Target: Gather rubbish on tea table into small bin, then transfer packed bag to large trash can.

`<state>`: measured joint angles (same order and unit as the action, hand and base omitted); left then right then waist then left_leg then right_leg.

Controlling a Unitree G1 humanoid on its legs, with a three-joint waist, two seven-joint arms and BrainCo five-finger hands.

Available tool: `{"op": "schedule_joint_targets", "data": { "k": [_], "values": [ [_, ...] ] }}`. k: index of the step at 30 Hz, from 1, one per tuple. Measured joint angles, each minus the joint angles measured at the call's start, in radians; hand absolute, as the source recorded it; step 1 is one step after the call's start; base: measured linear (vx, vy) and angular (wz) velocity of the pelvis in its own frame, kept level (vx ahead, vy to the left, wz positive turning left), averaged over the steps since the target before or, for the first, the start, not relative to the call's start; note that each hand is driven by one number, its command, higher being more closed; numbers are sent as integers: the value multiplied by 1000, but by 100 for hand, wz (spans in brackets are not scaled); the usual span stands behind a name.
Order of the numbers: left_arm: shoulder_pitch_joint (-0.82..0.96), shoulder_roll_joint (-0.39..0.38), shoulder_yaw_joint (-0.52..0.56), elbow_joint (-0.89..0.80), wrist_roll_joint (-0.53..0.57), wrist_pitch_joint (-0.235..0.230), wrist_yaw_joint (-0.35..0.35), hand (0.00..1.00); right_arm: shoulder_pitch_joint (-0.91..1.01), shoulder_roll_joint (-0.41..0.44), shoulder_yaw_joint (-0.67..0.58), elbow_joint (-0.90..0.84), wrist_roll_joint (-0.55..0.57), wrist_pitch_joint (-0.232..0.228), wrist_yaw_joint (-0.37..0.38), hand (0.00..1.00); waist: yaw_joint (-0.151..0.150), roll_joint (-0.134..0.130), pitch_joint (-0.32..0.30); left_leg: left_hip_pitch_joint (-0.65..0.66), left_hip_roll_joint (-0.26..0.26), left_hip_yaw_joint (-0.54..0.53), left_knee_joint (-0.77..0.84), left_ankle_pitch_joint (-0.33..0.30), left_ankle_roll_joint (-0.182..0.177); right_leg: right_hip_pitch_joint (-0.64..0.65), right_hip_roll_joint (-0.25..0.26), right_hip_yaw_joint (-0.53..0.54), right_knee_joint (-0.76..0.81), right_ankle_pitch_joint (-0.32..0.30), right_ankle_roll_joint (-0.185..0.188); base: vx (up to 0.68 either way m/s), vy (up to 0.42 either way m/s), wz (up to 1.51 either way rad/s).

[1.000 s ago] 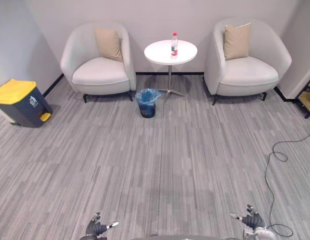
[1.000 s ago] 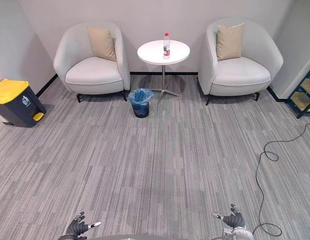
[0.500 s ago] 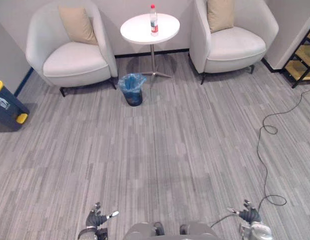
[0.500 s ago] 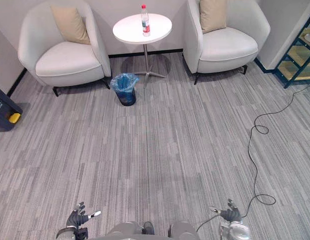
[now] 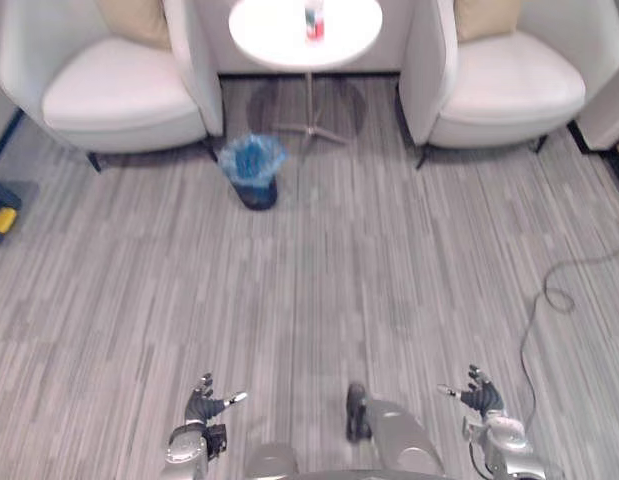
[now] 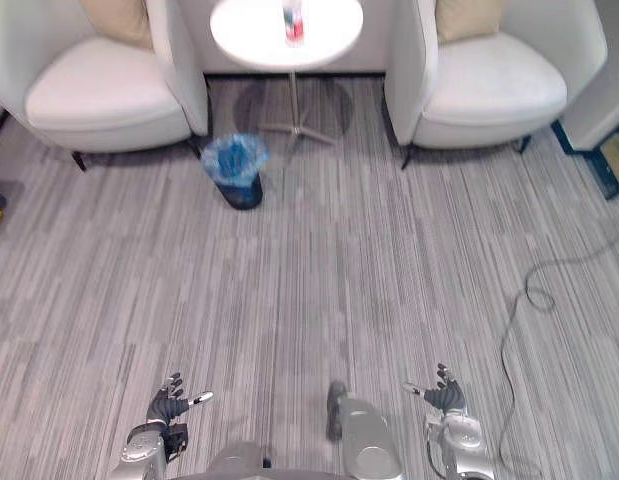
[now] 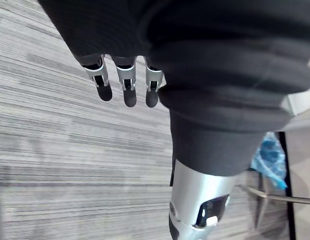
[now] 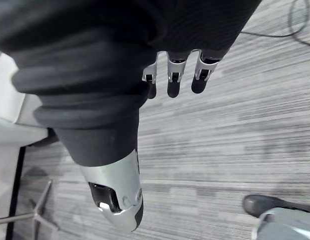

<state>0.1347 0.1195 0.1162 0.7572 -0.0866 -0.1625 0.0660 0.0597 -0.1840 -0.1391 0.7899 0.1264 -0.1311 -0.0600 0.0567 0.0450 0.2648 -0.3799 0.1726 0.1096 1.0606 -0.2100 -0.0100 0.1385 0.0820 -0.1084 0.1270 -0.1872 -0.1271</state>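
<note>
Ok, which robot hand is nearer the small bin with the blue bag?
Left. The left robot hand is almost straight back from the small bin; the right robot hand is well off to its right.

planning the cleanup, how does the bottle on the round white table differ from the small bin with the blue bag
The pale bottle with a red label stands on the round white table; the small dark bin lined with a blue bag sits on the grey striped carpet, left of the table's stem. The bottle is slim; the bin is wider and open-topped. Both stand upright.
</note>
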Motion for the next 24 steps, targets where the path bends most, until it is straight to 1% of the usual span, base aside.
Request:
{"op": "schedule_joint_targets", "data": {
  "k": [1, 2, 3, 4, 5, 6, 7, 8, 9, 10, 11, 12, 13, 14, 15, 16, 17, 18, 20, 21, 22, 23, 24],
  "values": [
    [9, -8, -3, -8, 0, 0, 0, 0, -17, -3, 0, 2, 0, 0, 0, 0, 21, 1, 2, -33, -29, 7, -128, 0, 0, 36, -8, 25, -29, -15, 6, 519, 40, -65],
    [20, -20, -2, -8, 0, 0, 0, 0, -31, -8, -2, 10, 1, 0, 0, 0, 40, 3, 7, -56, -76, -5, -342, 14, -17, 76, -19, 52, -47, -35, 17, 520, 69, -63],
    [24, -27, -2, -9, 0, 0, 0, 0, -34, -11, -3, 14, 1, 0, -1, 0, 48, 3, 7, -56, -96, -19, -472, 36, -42, 92, -25, 65, -52, -49, 20, 621, 136, -77],
    [45, -39, -3, -10, 0, 0, 0, 0, -36, -22, -2, 23, 0, 0, -1, 0, 70, 20, -3, -43, -118, -33, -690, 78, -75, 124, -27, 104, -67, -82, 30, 535, 195, -90],
    [79, -40, -2, -8, -1, 0, 1, 0, -41, -24, 2, 38, -1, 1, -1, 0, 83, 38, -13, -45, -115, -39, -752, 82, -66, 170, -20, 139, -64, -131, 41, 700, 283, -98],
    [97, -30, 2, 1, -2, 1, 1, 0, -41, -13, 4, 52, -2, 4, -2, 0, 91, 28, -23, -47, -126, -34, -690, 150, -7, 198, -41, 160, -39, -175, 47, 642, 255, -72],
    [111, -24, 6, 4, -1, 3, 1, 0, -32, -6, 8, 54, -2, 7, -2, 0, 91, 3, -41, -50, -142, -14, -657, 157, 4, 198, -63, 172, -9, -196, 53, 715, 212, -41],
    [121, -26, 7, 10, -2, 4, 1, 0, -9, -4, 21, 56, -3, 7, -1, 0, 90, -38, -71, -42, -160, 11, -631, 161, 27, 153, -100, 168, 122, -214, 80, 740, 176, -21],
    [117, -27, 1, 11, -2, 3, 0, 0, -6, 7, 19, 56, -3, 7, -1, 0, 90, -70, -79, -3, -187, 32, -628, 128, 69, 65, -125, 161, 361, -194, 123, 725, 174, -10],
    [109, -20, 3, 17, -5, 1, 0, 0, -7, 13, 18, 60, -3, 6, -1, 0, 87, -83, -74, 23, -202, 31, -625, 105, 82, 11, -137, 161, 504, -146, 191, 698, 199, 24],
    [74, 5, -8, 45, -7, 7, 2, 0, 1, 27, 18, 76, -4, 5, 0, 0, 54, -102, -60, 111, -241, 7, -634, 56, 108, -109, -159, 140, 825, 62, 238, 538, 152, 44],
    [56, 5, -18, 55, -7, 9, 2, 0, 2, 29, 18, 79, -6, 5, 0, 0, 39, -104, -55, 155, -255, -10, -642, 40, 113, -147, -174, 122, 921, 48, 220, 685, 155, 78],
    [35, 3, -30, 58, -8, 10, 4, 0, 19, 28, 18, 80, -10, 5, -1, 0, 21, -92, -50, 251, -263, -35, -669, 10, 128, -204, -190, 72, 1001, -2, 183, 678, 107, 62],
    [22, 2, -37, 57, -10, 5, 4, 0, 38, 29, 22, 77, -13, 4, 0, 0, 11, -72, -50, 341, -260, -60, -713, -9, 136, -274, -188, 27, 979, -43, 167, 794, 105, 55],
    [11, 1, -39, 57, -11, 4, 4, 0, 36, 30, 27, 76, -13, 2, 0, 0, 10, -68, -49, 376, -258, -74, -738, -12, 136, -307, -187, 10, 939, -63, 164, 742, 60, 50],
    [-12, -1, -47, 58, -12, 2, 1, 0, 38, 30, 31, 76, -14, 2, 2, 0, -1, -55, -45, 441, -254, -106, -781, -19, 137, -367, -180, -11, 810, -94, 167, 613, 17, 65],
    [-25, -4, -45, 59, -12, 0, 2, 0, 38, 28, 30, 77, -14, 2, 3, 0, -14, -59, -48, 476, -248, -134, -803, -28, 133, -405, -166, -3, 676, -93, 172, 714, -63, 104],
    [-38, -2, -45, 60, -12, -1, 2, 0, 41, 28, 27, 83, -14, 2, 5, 0, -24, -56, -45, 510, -241, -176, -820, -48, 117, -435, -135, 54, 398, -44, 199, 608, -93, 93],
    [-38, 4, -43, 61, -12, -1, 3, 0, 46, 28, 22, 92, -14, 3, 6, 0, -24, -79, -50, 539, -238, -208, -820, -85, 94, -442, -127, 114, 217, 41, 202, 548, -128, 83],
    [-32, 6, -35, 77, -12, 0, 5, 0, 52, 27, 17, 107, -15, 4, 5, 0, -27, -70, -52, 571, -221, -243, -815, -123, 66, -427, -113, 121, 186, 186, 199, 666, -219, 89],
    [-29, -4, -27, 93, -9, 2, 7, 0, 52, 24, 17, 112, -15, 9, 4, 0, -29, -54, -63, 584, -182, -274, -796, -132, 49, -407, -95, 103, 195, 223, 169, 807, -271, 82],
    [-14, -7, -21, 95, -8, 2, 7, 0, 52, 29, 16, 102, -16, 11, 5, 0, -16, -45, -74, 566, -166, -277, -751, -120, 30, -403, -89, 75, 208, 200, 147, 670, -241, 51],
    [-19, -10, -18, 96, -7, 2, 7, 0, 48, 32, 18, 89, -17, 11, 5, 0, -16, -44, -73, 541, -162, -270, -697, -108, 10, -397, -87, 59, 212, 188, 136, 608, -228, 60]
  ]
}}
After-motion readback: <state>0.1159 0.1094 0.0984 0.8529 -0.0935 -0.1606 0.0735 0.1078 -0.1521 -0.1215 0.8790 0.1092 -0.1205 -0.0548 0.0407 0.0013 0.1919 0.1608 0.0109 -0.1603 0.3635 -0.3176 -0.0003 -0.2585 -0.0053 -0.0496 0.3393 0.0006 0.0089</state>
